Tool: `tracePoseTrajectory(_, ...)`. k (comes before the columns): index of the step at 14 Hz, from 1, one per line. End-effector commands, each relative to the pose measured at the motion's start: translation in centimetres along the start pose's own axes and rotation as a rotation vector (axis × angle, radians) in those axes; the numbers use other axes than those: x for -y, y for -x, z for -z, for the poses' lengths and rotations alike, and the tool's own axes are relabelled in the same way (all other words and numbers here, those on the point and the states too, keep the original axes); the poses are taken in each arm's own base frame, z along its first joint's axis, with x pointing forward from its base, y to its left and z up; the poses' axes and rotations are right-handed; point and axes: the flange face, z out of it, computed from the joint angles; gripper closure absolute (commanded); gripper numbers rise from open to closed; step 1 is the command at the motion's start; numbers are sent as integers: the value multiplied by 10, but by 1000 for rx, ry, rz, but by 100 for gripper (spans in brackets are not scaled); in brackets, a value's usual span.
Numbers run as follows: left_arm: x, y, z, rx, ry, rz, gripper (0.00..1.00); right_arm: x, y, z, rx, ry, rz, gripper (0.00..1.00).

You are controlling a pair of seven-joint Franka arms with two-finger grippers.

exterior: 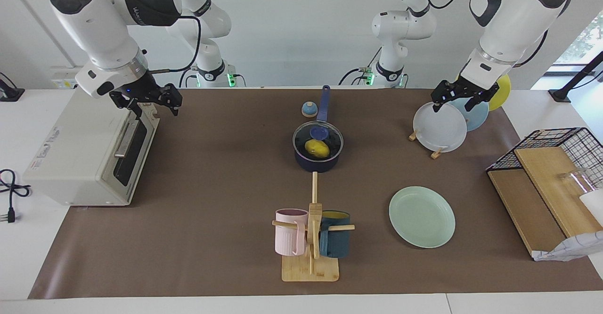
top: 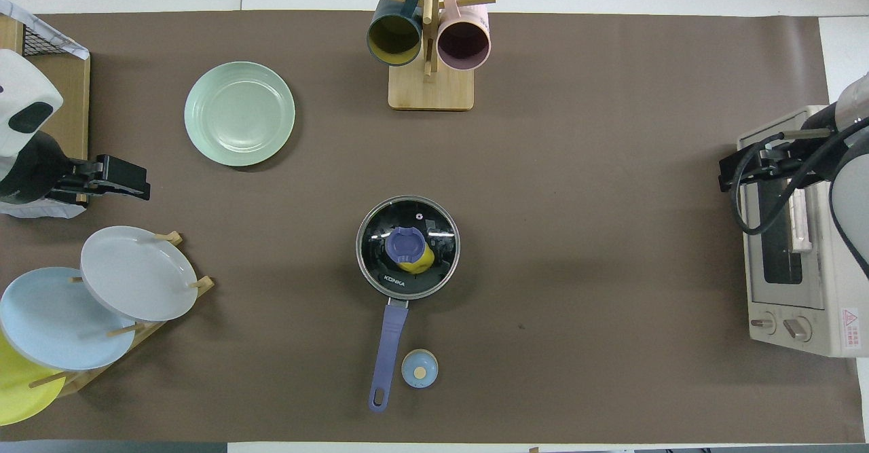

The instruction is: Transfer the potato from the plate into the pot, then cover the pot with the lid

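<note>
Gripper, right: mine, raised over the toaster oven at the right arm's end of the bench; fingers parted, holding nothing.

Gripper, left: mine, raised over the rack of upright plates at the left arm's end of the bench; fingers parted, holding nothing.

Pot: dark navy saucepan at mid-bench, standing upright, its long blue handle pointing toward me.

Lid: clear glass with metal rim and blue knob, seated on the pot and covering it.

Potato: bright yellow, inside the pot, visible through the glass of the lid and partly covered by the knob in the overhead view.

Plate: pale mint-green, flat on the bench, bare; farther from me than the pot and toward the left arm's end, well apart from the pot.

Bell: small blue-and-tan dome, just beside the pot's handle, nearer to me than the pot.

Mug tree: wooden stand, farther from me than the pot, carrying a pink mug and a dark teal mug.

Wire basket: at the left arm's end of the bench, next to wooden boards.
</note>
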Motion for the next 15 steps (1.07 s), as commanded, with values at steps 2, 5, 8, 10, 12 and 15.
tracePoseTrajectory(2,-2,3,0,-5,1,8,0,-5,13,-7,-3,16,13,0)
tracePoseTrajectory(5,-3,3,0,-5,3,8,0,-11,12,-11,8,13,-5,0)
tracePoseTrajectory(8,-3,3,0,-4,6,8,0,-29,11,-9,-13,1,-32,0)
tracePoseTrajectory(10,-3,2,1,-7,9,8,0,-36,11,-8,-7,1,-47,0)
tracePoseTrajectory(12,-3,2,1,-7,9,8,0,-40,17,-7,16,-6,-55,0)
tracePoseTrajectory(15,-3,2,1,-9,11,8,0,-36,27,0,5,-8,-47,0)
